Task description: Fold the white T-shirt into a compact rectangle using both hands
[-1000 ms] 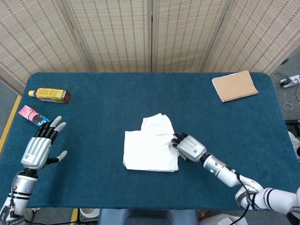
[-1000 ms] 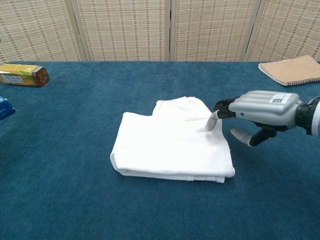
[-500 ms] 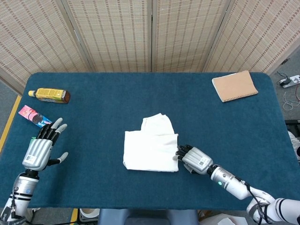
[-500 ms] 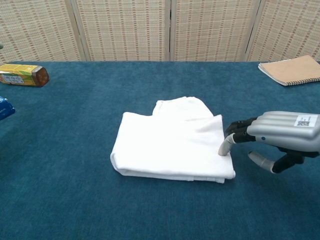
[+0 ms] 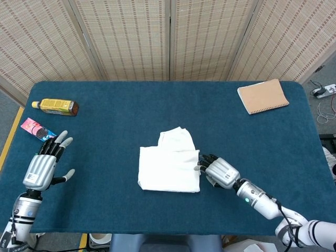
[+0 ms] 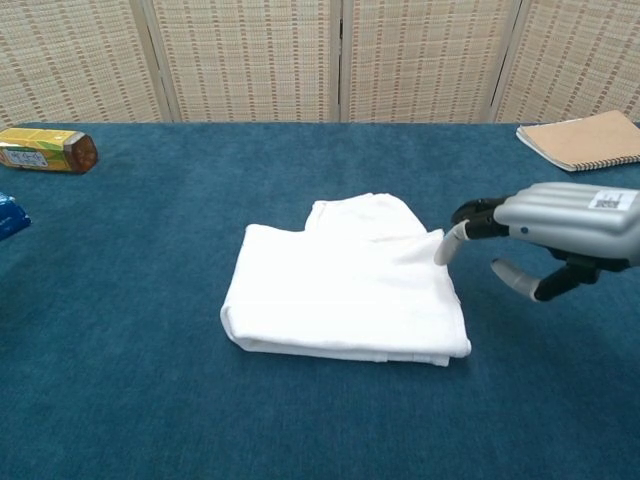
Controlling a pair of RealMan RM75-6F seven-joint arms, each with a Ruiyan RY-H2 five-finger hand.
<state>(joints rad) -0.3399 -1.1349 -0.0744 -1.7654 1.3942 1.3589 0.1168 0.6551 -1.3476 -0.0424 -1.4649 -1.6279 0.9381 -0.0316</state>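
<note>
Chest view shows your T-shirt [image 6: 345,290] nearly a rectangle, one flap jutting behind. Your right hand [image 6: 560,225] hovers beside it, fingers apart, holding nothing; left hand [image 5: 44,165] spread, idle.

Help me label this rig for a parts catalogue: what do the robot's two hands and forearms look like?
Both the left hand and the right hand have ribbed silver-grey backs, black fingers with pale grey tips, and a small white sticker on the back. The right wrist is a silver cylinder with a small green light, leading to a white arm with a black cable. The left wrist is silver too.
</note>
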